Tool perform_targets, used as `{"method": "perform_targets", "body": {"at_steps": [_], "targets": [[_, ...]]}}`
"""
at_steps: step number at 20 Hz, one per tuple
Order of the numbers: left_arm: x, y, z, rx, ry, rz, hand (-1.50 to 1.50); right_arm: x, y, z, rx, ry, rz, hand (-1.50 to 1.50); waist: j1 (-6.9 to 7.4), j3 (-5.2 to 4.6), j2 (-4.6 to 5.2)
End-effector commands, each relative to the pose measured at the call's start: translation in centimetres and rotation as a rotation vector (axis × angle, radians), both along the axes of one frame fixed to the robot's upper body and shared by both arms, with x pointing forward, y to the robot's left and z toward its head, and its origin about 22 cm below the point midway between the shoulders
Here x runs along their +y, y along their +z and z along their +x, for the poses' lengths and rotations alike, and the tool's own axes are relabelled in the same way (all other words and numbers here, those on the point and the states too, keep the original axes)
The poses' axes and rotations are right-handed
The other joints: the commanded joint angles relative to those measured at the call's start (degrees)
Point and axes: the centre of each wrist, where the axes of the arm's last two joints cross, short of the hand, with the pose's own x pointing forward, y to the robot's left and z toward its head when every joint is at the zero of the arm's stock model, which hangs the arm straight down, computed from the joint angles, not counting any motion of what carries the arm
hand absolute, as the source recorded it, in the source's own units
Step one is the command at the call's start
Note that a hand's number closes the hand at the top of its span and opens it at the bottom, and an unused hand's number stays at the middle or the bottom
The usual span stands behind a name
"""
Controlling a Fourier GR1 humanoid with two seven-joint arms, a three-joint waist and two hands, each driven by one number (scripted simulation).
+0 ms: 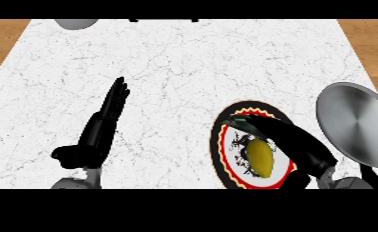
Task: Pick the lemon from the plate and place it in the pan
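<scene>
A yellow lemon (260, 157) lies on a round plate (225, 141) with a black, red and cream pattern at the lower right. My right hand (299, 146) reaches over the plate from the right, its fingers stretched along the lemon's far side and its thumb low by the lemon's near end; the fingers are not closed round it. A shiny grey pan (353, 121) sits to the right of the plate, cut off by the view's edge. My left hand (103, 121) rests open at the lower left, fingers straight and pointing away.
A white marble counter (184, 61) fills the view, with wooden floor at both upper corners. A grey round object (76, 23) pokes in at the far left edge, and a dark bar (164, 20) lies at the far edge.
</scene>
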Motion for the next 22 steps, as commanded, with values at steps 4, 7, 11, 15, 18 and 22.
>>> {"method": "perform_targets", "body": {"at_steps": [4, 7, 11, 15, 18, 22], "targets": [[-1.0, 0.2, 0.4, -0.015, -0.002, 0.003, 0.00, -0.4, -1.7, 0.8, 0.013, -0.005, 0.011, -1.50, -0.01, 0.00, -0.01], [0.8, -0.8, 0.6, 0.011, -0.015, -0.006, 0.00, 1.0, -2.7, 1.1, 0.024, -0.012, 0.011, -1.50, 0.01, 0.00, 0.01], [-1.9, 0.8, 0.5, 0.004, -0.011, -0.004, 0.00, 1.1, -6.1, 2.8, 0.061, -0.034, -0.037, -1.50, 0.30, 0.02, 0.08], [0.2, -1.8, -1.2, 0.002, 0.003, 0.002, 0.00, 2.1, -5.1, 2.4, 0.069, 0.126, -0.116, 1.50, 0.49, -0.01, 0.10], [-1.1, 0.7, 1.7, 0.000, -0.024, -0.006, 0.00, 3.8, -6.2, 1.9, 0.005, 0.138, -0.139, 1.50, 0.12, 0.01, 0.09], [0.0, 0.4, -0.4, 0.007, -0.013, -0.010, 0.00, 2.0, -5.9, 1.8, -0.018, 0.125, -0.152, 1.50, 0.30, 0.01, -0.04]]}}
